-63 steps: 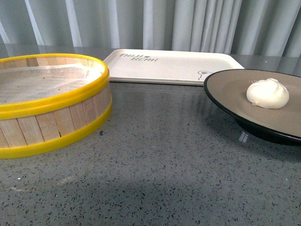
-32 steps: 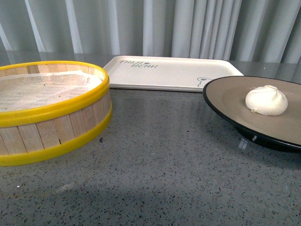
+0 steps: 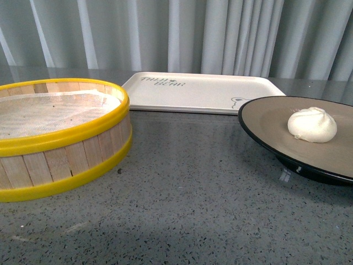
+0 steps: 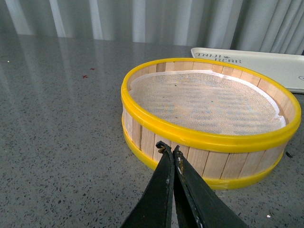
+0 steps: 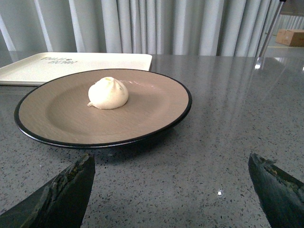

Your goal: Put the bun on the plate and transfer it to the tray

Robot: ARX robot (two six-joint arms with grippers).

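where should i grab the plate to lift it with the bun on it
Grip the plate by its near black rim, coming in level from the side of the open right end effector. The rim flares out above the table, leaving room beneath for one jaw, and the bun sits inward, clear of that edge.

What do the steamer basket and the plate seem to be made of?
Steamer basket: pale wooden slats, visible grain, between glossy yellow bands, probably plastic; white woven cloth liner inside. Plate: likely glazed ceramic, matte beige-brown inside, shiny black rim.
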